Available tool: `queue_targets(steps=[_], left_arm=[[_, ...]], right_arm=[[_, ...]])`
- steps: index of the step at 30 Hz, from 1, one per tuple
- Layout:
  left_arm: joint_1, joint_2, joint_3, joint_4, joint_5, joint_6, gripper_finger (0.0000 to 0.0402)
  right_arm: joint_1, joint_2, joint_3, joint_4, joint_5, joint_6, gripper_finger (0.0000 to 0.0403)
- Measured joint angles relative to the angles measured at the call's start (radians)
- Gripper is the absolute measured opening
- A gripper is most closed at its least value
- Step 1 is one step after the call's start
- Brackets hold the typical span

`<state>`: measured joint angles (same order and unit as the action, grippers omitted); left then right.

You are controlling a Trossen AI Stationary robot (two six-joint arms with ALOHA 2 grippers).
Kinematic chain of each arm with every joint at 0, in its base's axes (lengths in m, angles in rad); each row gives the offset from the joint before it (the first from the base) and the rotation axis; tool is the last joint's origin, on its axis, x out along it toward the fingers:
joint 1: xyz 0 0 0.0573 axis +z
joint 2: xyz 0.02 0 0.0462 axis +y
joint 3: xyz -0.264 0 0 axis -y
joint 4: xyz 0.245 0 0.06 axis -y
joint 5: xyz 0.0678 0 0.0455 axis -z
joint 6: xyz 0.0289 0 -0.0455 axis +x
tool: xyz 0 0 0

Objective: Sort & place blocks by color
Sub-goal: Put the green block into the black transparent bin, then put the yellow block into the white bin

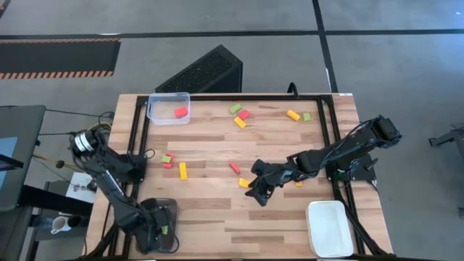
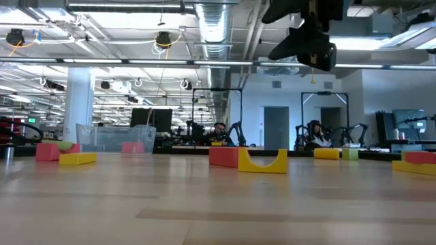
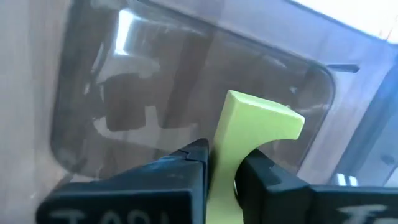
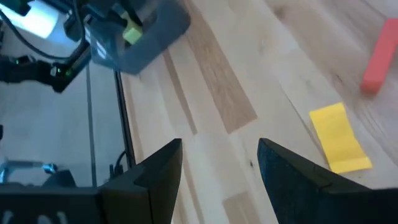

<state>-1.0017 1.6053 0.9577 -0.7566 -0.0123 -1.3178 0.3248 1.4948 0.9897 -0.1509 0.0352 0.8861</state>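
- At the tabletop's near left corner, the left gripper (image 3: 221, 168) pinches a light green piece (image 3: 249, 134) between its jaws, directly over the dark grey tray (image 1: 161, 217). The tray floor fills the left wrist view behind the piece, so the drop point looks right.
- To do this step well, I would lower the piece close to the tray floor before parting the fingers. Released from height, a small shaped block may bounce or tip over the low wall.
- Keep the piece away from the tray's rim when it is let go, then lift straight up so the fingers do not drag it out.
- The white tray (image 1: 330, 228) sits at the near right corner; nothing shows in it.
- Near the middle of the tabletop, the right gripper (image 4: 217, 165) hangs above the wood with its jaws apart and holding nothing. A yellow arch (image 4: 339, 137) lies just beside it, and a red bar (image 1: 234, 167) a little farther off.
- That arm is well apart from the left one, so the two should not interfere during the release.
- Toward the left edge lie a yellow bar (image 1: 183, 170) and a small red and green pair (image 1: 167, 159).
- At the far edge, the clear tray (image 1: 167, 109) near the left corner holds one red block (image 1: 180, 112). More green, red and yellow pieces (image 1: 240, 116) are scattered along that edge toward the right.
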Motion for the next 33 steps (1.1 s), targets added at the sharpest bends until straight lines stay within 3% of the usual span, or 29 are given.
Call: queue_targets(steps=[7,12,15,18,20,25,29,33], left_arm=[[0.065,-0.001,0.042,-0.017,0.028,0.072,0.0144],[0.14,-0.016,0.129,-0.154,0.103,0.148,0.0207],[0.191,-0.045,0.205,-0.275,0.09,0.206,0.0225],[0.25,-0.089,0.299,-0.393,-0.031,0.239,0.023],[0.291,-0.119,0.363,-0.415,-0.179,0.263,0.023],[0.416,-0.194,0.455,-0.28,-0.568,0.413,0.023],[0.565,-0.224,0.457,-0.092,-0.633,0.616,0.023],[0.697,-0.224,0.453,-0.027,-0.624,0.736,0.0231]], right_arm=[[-0.004,-0.013,0.0,-0.042,-0.018,-0.071,0.023],[-0.02,-0.034,0.001,-0.12,-0.092,-0.101,0.023],[-0.029,-0.081,-0.002,-0.226,-0.098,-0.11,0.023],[-0.043,-0.15,0.001,-0.335,-0.077,-0.132,0.023],[-0.053,-0.199,0.0,-0.426,-0.056,-0.139,0.023],[-0.077,-0.306,0.0,-0.732,-0.031,-0.088,0.023],[-0.094,-0.339,0.0,-0.855,-0.032,-0.075,0.023],[-0.1,-0.327,-0.001,-0.801,-0.031,-0.159,0.023]])
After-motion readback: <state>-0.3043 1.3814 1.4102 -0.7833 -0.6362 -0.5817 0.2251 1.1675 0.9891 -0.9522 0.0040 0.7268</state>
